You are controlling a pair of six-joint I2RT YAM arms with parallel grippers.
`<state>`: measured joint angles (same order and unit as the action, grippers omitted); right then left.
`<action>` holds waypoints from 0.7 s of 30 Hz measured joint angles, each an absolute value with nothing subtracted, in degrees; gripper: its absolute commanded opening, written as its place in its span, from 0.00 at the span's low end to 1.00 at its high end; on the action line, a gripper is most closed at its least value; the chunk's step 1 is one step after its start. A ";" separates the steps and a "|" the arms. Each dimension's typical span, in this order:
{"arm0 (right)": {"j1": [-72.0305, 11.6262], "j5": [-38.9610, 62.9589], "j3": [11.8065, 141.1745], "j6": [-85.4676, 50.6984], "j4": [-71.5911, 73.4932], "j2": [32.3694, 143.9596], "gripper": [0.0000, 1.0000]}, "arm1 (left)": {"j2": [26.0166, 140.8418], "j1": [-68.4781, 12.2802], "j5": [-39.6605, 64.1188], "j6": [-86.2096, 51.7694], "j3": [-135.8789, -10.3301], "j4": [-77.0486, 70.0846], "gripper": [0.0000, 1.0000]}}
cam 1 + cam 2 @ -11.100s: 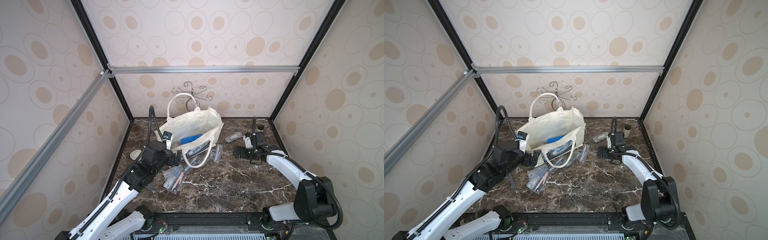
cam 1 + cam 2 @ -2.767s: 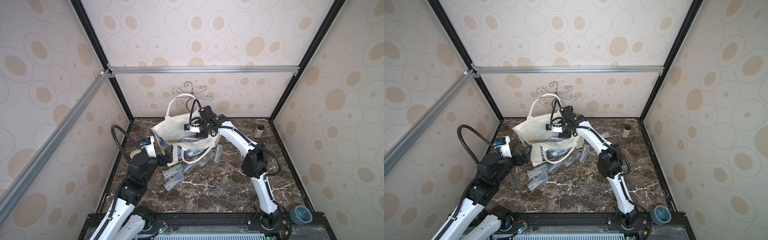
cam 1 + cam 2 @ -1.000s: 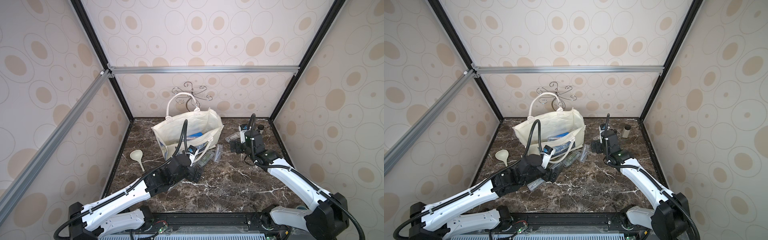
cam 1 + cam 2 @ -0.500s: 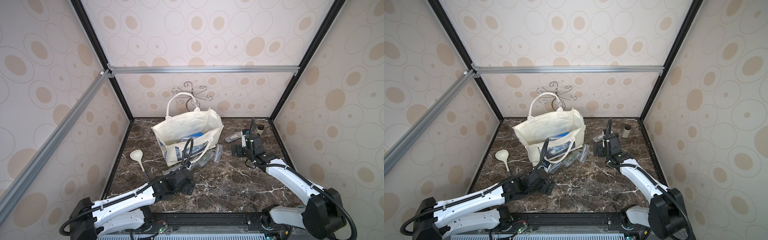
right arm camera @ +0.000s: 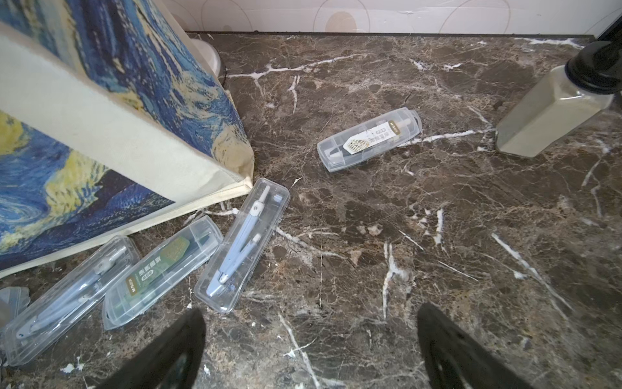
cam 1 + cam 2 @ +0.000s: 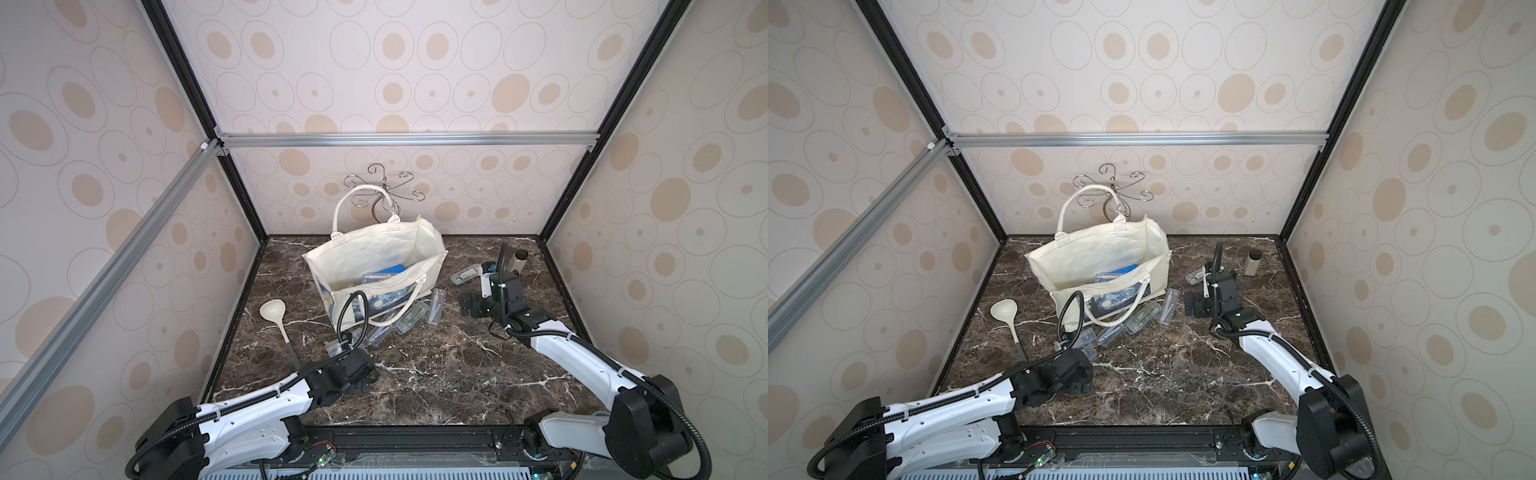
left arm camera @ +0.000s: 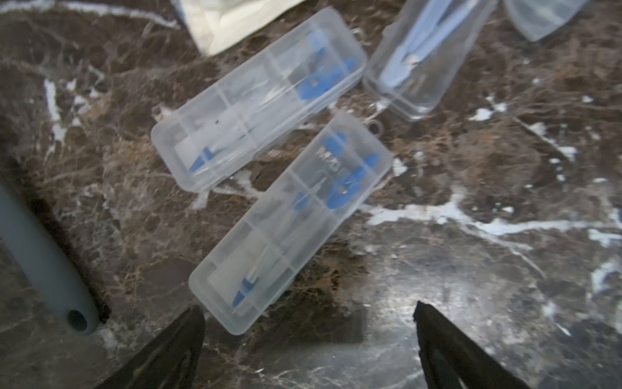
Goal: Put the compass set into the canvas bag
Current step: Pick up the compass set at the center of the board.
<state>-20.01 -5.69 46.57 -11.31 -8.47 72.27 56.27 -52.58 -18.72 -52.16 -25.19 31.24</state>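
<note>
Canvas bag (image 6: pixel 374 253) (image 6: pixel 1100 249) upright and open-mouthed at the back middle of the marble table (image 6: pixel 436 374). Only from above, in both top views, a clear case and something blue lying inside it. Left gripper (image 7: pixel 308 311) low over the table in front of the bag, jaws hidden under the wrist in the top views. In the left wrist view, spread wide and empty, tips just short of the nearest compass set (image 7: pixel 289 222). Second compass set (image 7: pixel 259 97) just beyond, near the bag's bottom corner. Grey ladle handle (image 7: pixel 43 262) alongside, its cream bowl (image 6: pixel 273 309) seen only from above. Right gripper (image 5: pixel 309 313) also spread and empty, to the right of the bag. In the right wrist view, the starry print close up, three more cases fanned along the bag's bottom edge, and a lone labelled case (image 5: pixel 368 139) well apart, near a black-capped bottle (image 5: pixel 552 111).
</note>
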 measured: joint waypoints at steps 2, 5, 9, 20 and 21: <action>-19.99 -5.06 46.37 -11.40 -8.21 72.29 1.00 | 53.87 -50.15 -18.65 -52.71 -23.03 30.13 0.95; -19.94 -3.99 46.35 -11.64 -7.94 72.49 1.00 | 50.85 -46.24 -18.63 -52.71 -21.10 28.10 0.95; -19.92 -2.57 46.35 -12.21 -7.68 73.52 1.00 | 50.15 -42.48 -18.28 -51.55 -20.03 24.56 0.95; -19.90 -0.16 46.37 -12.62 -8.19 75.57 1.00 | 61.45 -40.18 -14.20 -44.64 -20.14 15.81 0.93; -19.90 -0.10 46.37 -12.62 -8.21 75.57 1.00 | 62.13 -40.16 -14.20 -44.05 -20.25 15.40 0.92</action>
